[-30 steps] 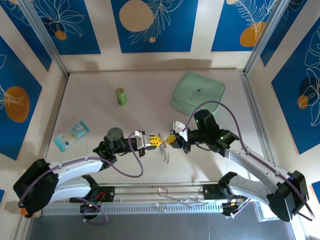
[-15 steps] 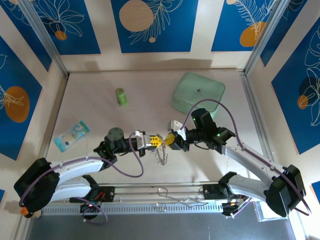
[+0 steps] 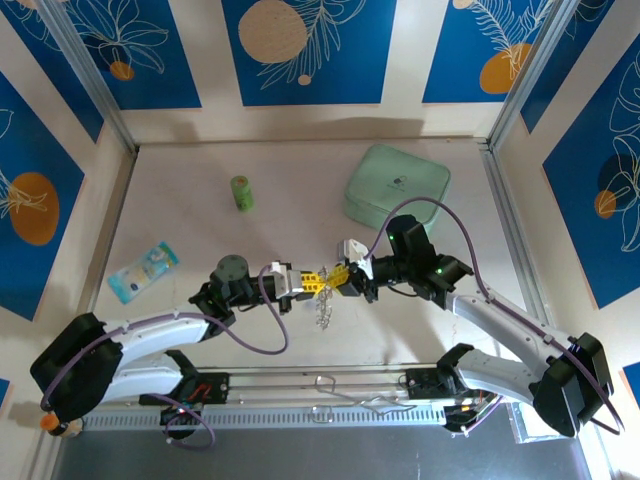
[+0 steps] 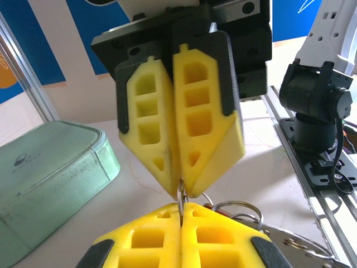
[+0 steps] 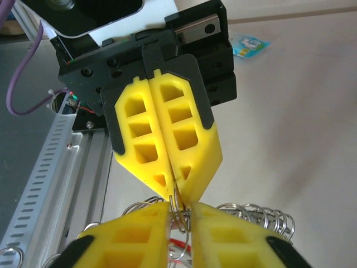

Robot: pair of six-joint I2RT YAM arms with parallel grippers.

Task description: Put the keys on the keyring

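**Operator:** Where do we find the keyring?

**Technician:** We find the keyring (image 3: 325, 311) at mid-table, toward the near edge, between the two arms. In the top view its spiky fringe of small silvery pieces spreads just below the two sets of fingertips. We cannot pick out the keys among those pieces. In the right wrist view a red sliver (image 5: 178, 244) shows under the wire, and we cannot tell what it is.

**Operator:** How do we read the left gripper?

**Technician:** The left gripper (image 3: 321, 283) has its jaws closed. The right wrist view shows its yellow fingers (image 5: 184, 139) pressed together, pinching the ring's thin wire at their tips.

**Operator:** And the right gripper?

**Technician:** The right gripper (image 3: 339, 279) faces the left one, tip to tip and almost touching. The left wrist view shows its fingers (image 4: 203, 106) not quite closed on the same wire.

**Operator:** What else do we note on the table (image 3: 200, 230)?

**Technician:** We note:
- a small green cylinder (image 3: 240, 192) at the back left
- a pale green zip case (image 3: 397, 184) at the back right
- a blue packet (image 3: 143, 270) at the left

All three lie well apart from the keyring.
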